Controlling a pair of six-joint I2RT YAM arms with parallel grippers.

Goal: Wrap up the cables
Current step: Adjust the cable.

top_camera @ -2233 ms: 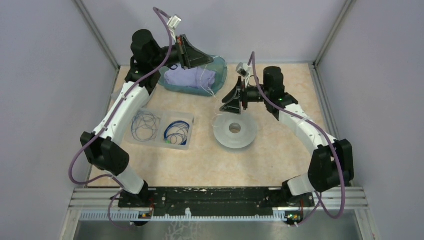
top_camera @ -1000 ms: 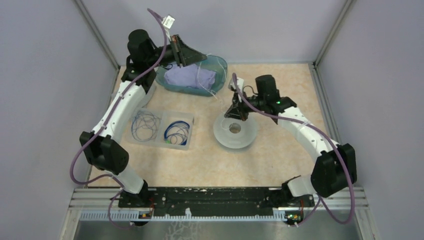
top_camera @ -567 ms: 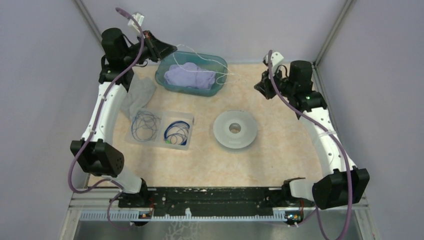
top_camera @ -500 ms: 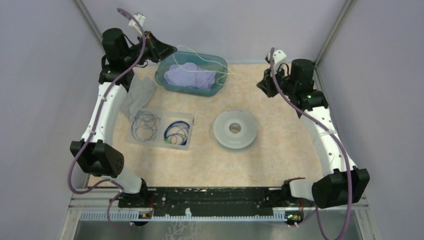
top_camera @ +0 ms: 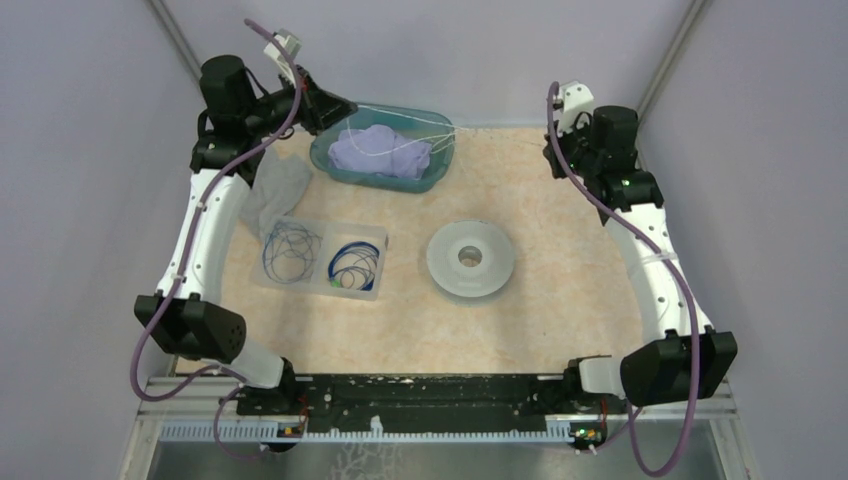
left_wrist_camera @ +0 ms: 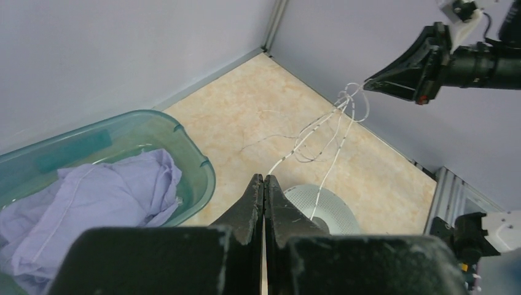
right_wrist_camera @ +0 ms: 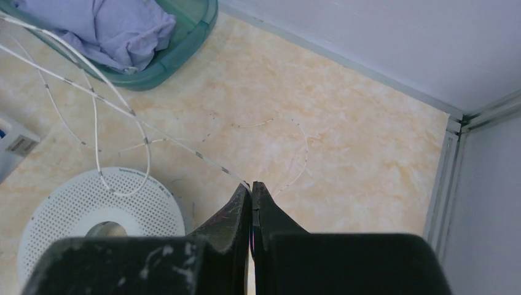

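Left gripper [left_wrist_camera: 263, 178] and right gripper [right_wrist_camera: 251, 186] are both pinched shut on the whitish cable [right_wrist_camera: 132, 114]. It's strung between the two sets of fingertips, with loose loops hanging about midway. I'd hold even tension and lower slowly toward the white reel [right_wrist_camera: 61, 209] below.

No word or number can be read anywhere in here. The clear tray [top_camera: 372, 290] by the table's left edge carries a small white sticker [right_wrist_camera: 19, 144] with dark print too fine to make out, and the white tags [top_camera: 284, 42] on the arms' purple cords [top_camera: 262, 165] look blank from where I stand. The white cable [right_wrist_camera: 198, 153] bears short dark bands along its length, but these are not letters.
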